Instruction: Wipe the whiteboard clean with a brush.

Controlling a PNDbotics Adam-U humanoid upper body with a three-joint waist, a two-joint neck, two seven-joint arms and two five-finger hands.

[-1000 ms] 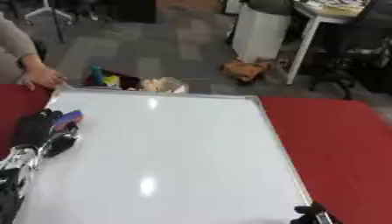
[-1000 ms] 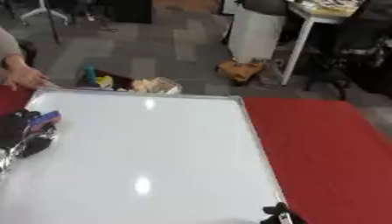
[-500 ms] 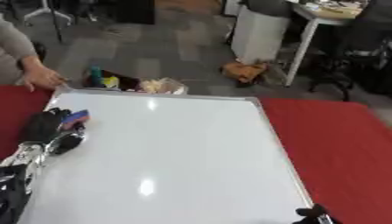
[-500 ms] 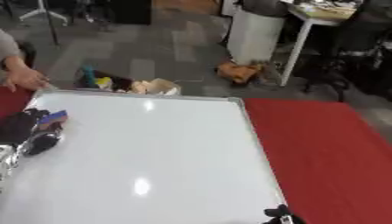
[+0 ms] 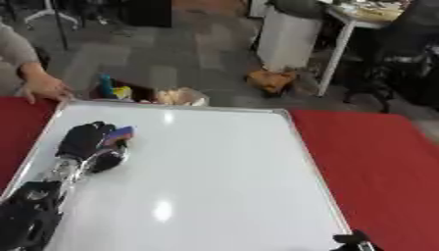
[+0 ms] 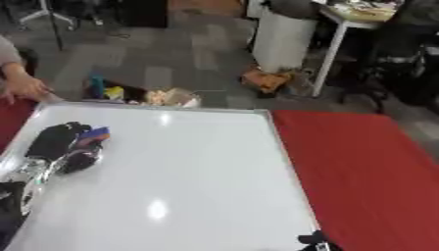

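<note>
Far left, a person's hand (image 5: 44, 89) rests on the far-left corner of the whiteboard (image 5: 214, 171), which lies flat on a red surface (image 5: 377, 157) and looks wiped clean, just glare spots. The robot's left hand (image 5: 85, 140) is black, fingers curled round a small brush (image 5: 118, 133) with a blue-purple body, pressed on the board's left part. The brush's long axis seems to run near-left to far-right, though it's too blurry to be sure. Compared with a second ago, hand and brush sit further in from the board's left edge. Only a bit of the right hand (image 5: 356, 240) shows at the near edge, can't tell its fingers.
</note>
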